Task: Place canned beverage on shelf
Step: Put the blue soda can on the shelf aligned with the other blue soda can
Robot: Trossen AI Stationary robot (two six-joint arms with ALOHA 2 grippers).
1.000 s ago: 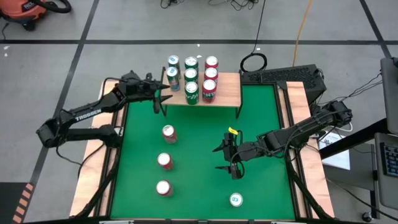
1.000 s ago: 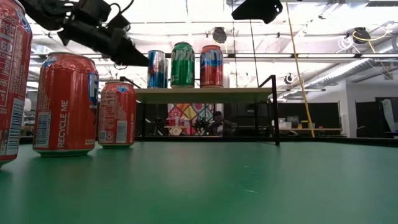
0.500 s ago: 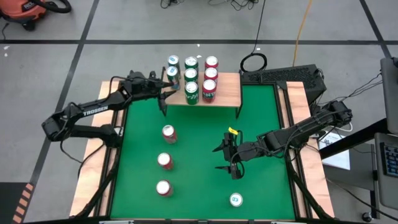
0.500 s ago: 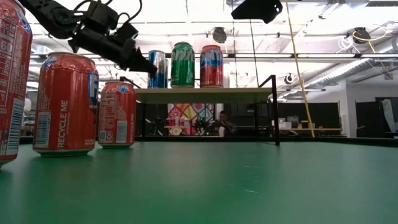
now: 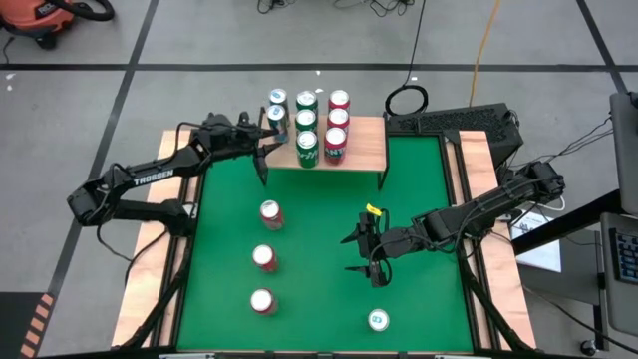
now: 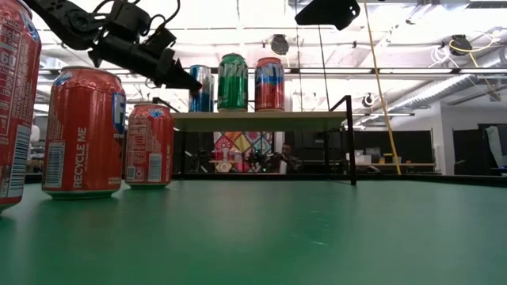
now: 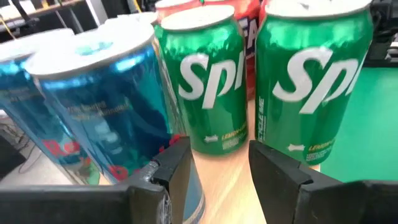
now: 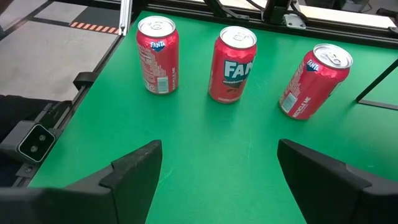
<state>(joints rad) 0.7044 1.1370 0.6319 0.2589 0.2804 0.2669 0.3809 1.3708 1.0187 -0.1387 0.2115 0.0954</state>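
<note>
The green desk [image 5: 319,249] carries the shelf [image 5: 364,150] at its far edge. Three red cans [image 5: 263,257] stand upright, nearer the left claw [image 5: 267,152] — narrowed beside the shelf's blue can [image 5: 276,122], gripping nothing. The right claw [image 5: 367,254] hangs wide, the blue can [image 5: 378,320] just below.

Two black jointed arms, the left arm [image 5: 135,182] lettered TROSSEN in white.

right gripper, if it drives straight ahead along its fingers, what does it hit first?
Probably the middle red Fanta can. The right gripper hangs open over bare green table, and that can sits nearest the line between its fingers. It may be pitched down enough to meet the table first.
</note>
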